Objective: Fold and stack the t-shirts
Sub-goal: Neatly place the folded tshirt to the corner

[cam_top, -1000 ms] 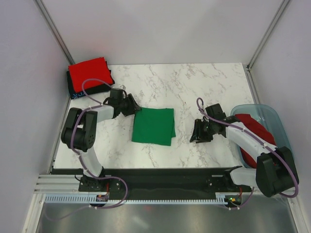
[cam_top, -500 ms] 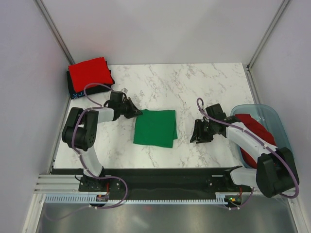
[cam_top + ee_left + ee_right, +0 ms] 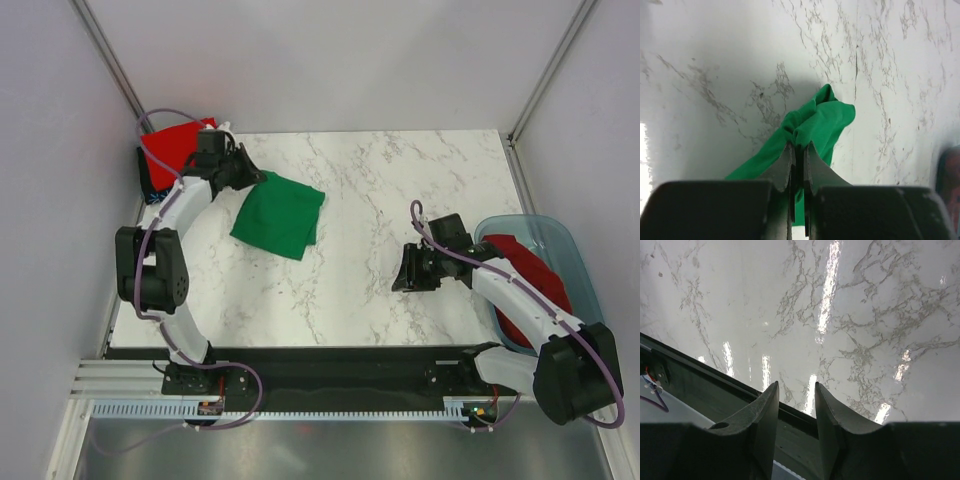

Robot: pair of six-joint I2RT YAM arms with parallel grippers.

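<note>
Shirts already folded sit in the far-left corner: a red t-shirt (image 3: pixel 178 143) lies on top of a black t-shirt (image 3: pixel 150 185), of which only an edge shows. Just right of that pile the left gripper (image 3: pixel 255 177) is clenched on one corner of the green t-shirt (image 3: pixel 280 215). In the wrist view its fingers (image 3: pixel 785 162) are pressed together with a fold of green cloth (image 3: pixel 825 117) bunched between them. The rest of the folded green square trails away toward the middle of the marble table (image 3: pixel 380 190), tilted out of line with the table's edges and close beside the pile without yet being on it.

This is light, limp cloth. Held by a single corner, it will likely sag and its layers may slide apart. A hold across a folded edge would keep the layers together better, and the smooth marble should let it drag easily (though a drag can peel the bottom layer back).

Further right, well apart from the green shirt, the right gripper (image 3: pixel 405 272) hangs over bare marble near the table's front edge. Its jaws are partly parted, with nothing between or touching them – the wrist view (image 3: pixel 796 390) shows only tabletop in the gap. At the far right a translucent blue tub (image 3: pixel 530 218) holds another red t-shirt (image 3: pixel 522 252), crumpled and not yet folded.
</note>
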